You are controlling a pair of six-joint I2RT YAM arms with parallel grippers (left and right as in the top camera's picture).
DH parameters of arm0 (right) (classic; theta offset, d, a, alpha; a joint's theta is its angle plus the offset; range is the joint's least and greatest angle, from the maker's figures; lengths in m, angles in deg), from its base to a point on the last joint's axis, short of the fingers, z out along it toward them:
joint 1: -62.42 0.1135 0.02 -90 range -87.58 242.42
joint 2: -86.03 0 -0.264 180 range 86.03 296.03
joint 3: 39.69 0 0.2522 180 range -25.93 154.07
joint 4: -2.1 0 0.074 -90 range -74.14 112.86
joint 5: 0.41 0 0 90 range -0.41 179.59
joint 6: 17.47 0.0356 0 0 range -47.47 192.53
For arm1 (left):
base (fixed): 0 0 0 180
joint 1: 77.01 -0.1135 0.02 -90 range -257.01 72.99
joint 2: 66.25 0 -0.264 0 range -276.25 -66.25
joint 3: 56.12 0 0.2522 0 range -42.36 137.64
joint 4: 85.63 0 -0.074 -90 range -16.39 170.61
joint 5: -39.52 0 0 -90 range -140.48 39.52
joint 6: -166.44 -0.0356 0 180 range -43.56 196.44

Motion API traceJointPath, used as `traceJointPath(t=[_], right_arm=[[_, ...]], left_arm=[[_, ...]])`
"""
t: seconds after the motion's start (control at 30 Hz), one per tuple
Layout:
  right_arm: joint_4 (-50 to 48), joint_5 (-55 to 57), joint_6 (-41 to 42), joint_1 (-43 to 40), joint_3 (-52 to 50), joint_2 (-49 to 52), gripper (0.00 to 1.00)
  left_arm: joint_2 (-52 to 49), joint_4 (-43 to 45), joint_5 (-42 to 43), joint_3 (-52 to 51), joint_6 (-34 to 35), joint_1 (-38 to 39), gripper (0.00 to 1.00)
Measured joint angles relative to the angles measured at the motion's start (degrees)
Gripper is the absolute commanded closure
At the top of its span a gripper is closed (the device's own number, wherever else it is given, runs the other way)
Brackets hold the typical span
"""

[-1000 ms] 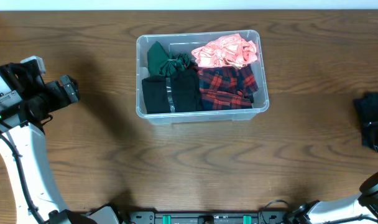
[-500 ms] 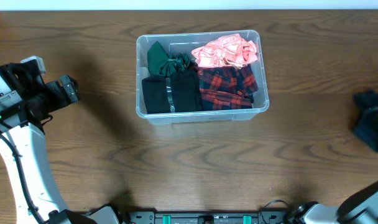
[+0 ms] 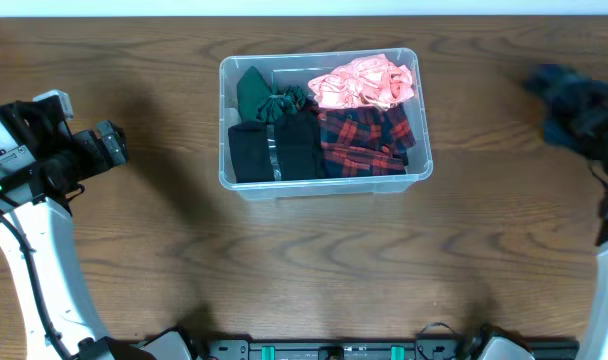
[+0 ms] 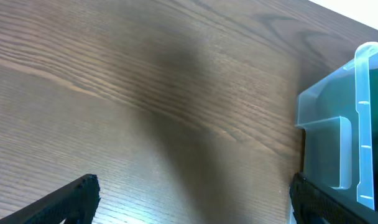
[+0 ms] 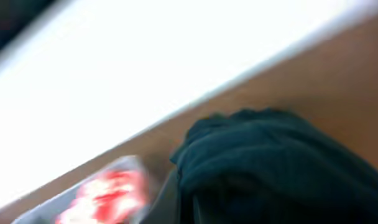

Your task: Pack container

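Now the right tool (image 3: 576, 118), clamped on a soft, bunched dark cloth (image 5: 270, 162), has swung up level with the clear, round-cornered plastic container (image 3: 324, 180), but well to the right of it. The left tool (image 4: 192, 198) gapes empty.

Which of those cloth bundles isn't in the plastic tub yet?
The dark teal bundle, far to the right of the container. The green piece, pink piece, black piece and red plaid piece all lie inside it.
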Motion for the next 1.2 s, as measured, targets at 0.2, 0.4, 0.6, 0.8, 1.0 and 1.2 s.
traceJointPath(t=[0.2, 0.4, 0.6, 0.8, 1.0, 1.2], right_arm=[[-8.00, -5.64, -0.94, 15.08, 0.02, -0.76, 0.99], [-7.56, -6.34, -5.22, 27.71, 0.02, 0.68, 0.99], [-7.37, -6.32, -12.09, 36.52, 0.02, 7.34, 0.99], [-6.67, -8.11, -17.00, 40.61, 0.00, 14.08, 0.99], [-4.26, -9.57, -20.33, 40.59, 0.02, 14.75, 0.99], [-0.07, -9.86, -22.95, 39.34, 0.02, 14.75, 0.12]], left_arm=[[0.00, -0.04, 0.00, 0.00, 0.00, 0.00, 0.02], [0.00, 0.00, -0.02, 0.00, 0.00, 0.00, 0.02], [0.00, 0.00, -0.02, 0.00, 0.00, 0.00, 0.02], [0.00, 0.00, -0.02, 0.00, 0.00, 0.00, 0.02], [0.00, 0.00, -0.02, 0.00, 0.00, 0.00, 0.02], [0.00, 0.00, 0.00, 0.00, 0.00, 0.00, 0.02]])
